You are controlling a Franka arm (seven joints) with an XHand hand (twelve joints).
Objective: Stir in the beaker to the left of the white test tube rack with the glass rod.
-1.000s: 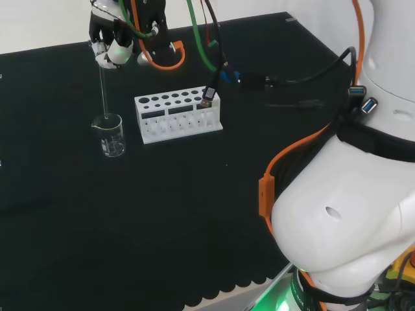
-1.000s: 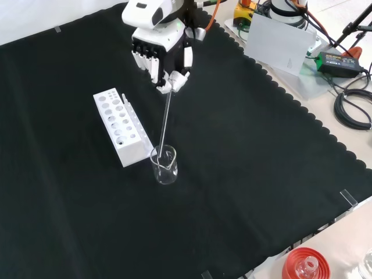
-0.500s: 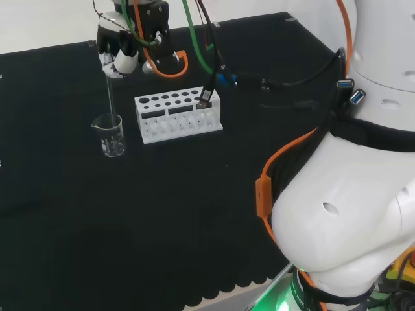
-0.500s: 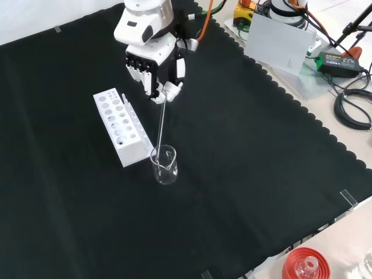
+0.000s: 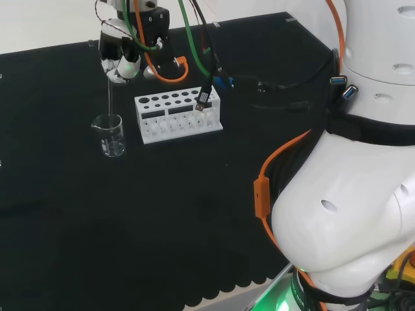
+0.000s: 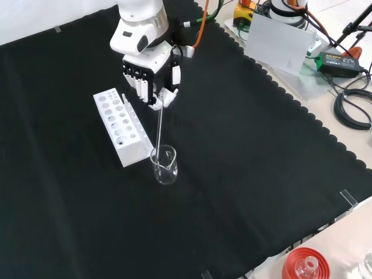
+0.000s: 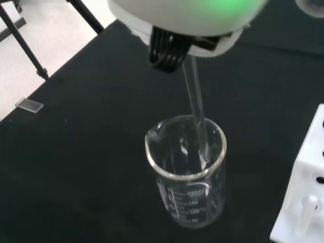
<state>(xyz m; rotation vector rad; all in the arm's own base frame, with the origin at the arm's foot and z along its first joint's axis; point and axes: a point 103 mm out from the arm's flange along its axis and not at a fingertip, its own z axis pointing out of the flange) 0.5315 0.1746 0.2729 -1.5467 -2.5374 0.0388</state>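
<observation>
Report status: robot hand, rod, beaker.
Robot hand shut on glass rod. Rod tip inside the beaker, beside the white rack. Nothing in the way.

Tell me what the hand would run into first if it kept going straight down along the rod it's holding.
Most likely the beaker: the hand points down along the glass rod, whose lower end already sits inside it. The white rack stands beside that line, apparently clear.

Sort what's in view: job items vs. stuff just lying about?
Job:
robot hand, curled round the glass rod
beaker, rod tip inside
white rack, landmark

Lying about:
red ring stand
grey board
black cables
</observation>
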